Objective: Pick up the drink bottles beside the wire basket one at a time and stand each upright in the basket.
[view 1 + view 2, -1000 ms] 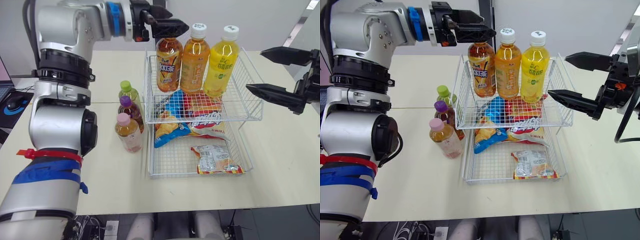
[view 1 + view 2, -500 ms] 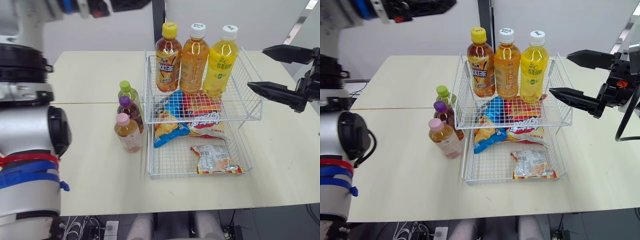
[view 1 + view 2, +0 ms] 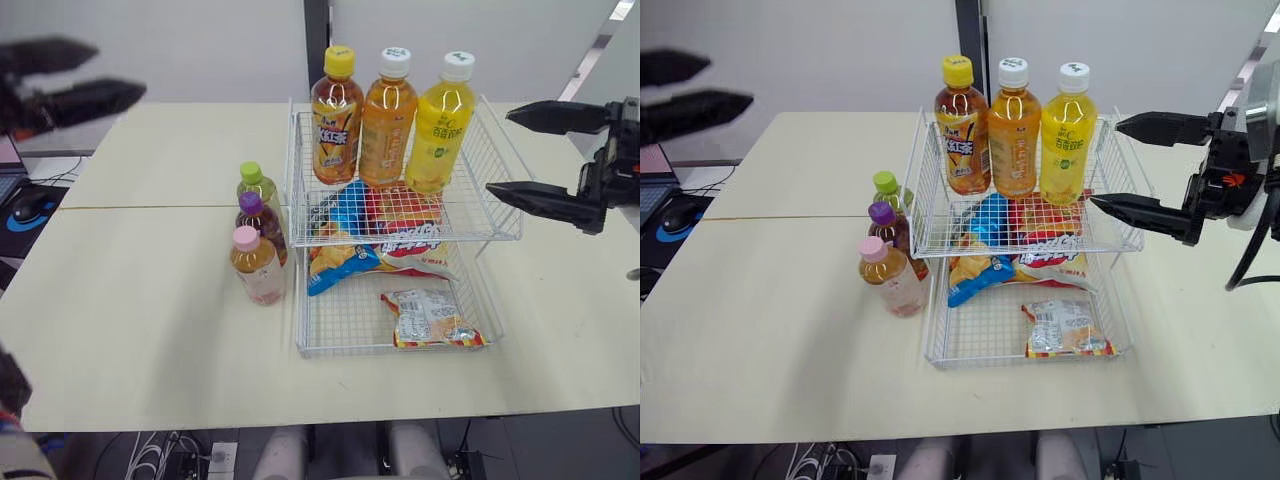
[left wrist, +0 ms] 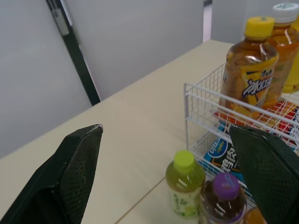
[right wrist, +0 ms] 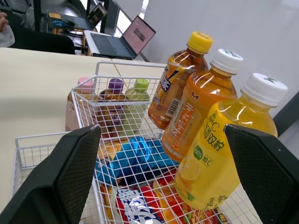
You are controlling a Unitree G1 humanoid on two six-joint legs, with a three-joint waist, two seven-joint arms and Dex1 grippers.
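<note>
The two-tier wire basket stands mid-table. Three bottles stand upright in its top tier: a yellow-capped tea bottle, an orange one and a yellow one. Beside the basket's left side stand a green-capped bottle, a purple-capped bottle and a pink-capped bottle. My left gripper hangs open and empty far to the left, above the table's back edge. My right gripper is open and empty at the top tier's right side.
Snack bags lie in the basket: a blue bag and a red bag under the bottles, and a small packet in the lower tier. A computer mouse sits off the table's left edge. A black post rises behind.
My left gripper has moved away from the yellow-capped tea bottle in the top tier and swung far left. The right gripper has edged towards the basket.
</note>
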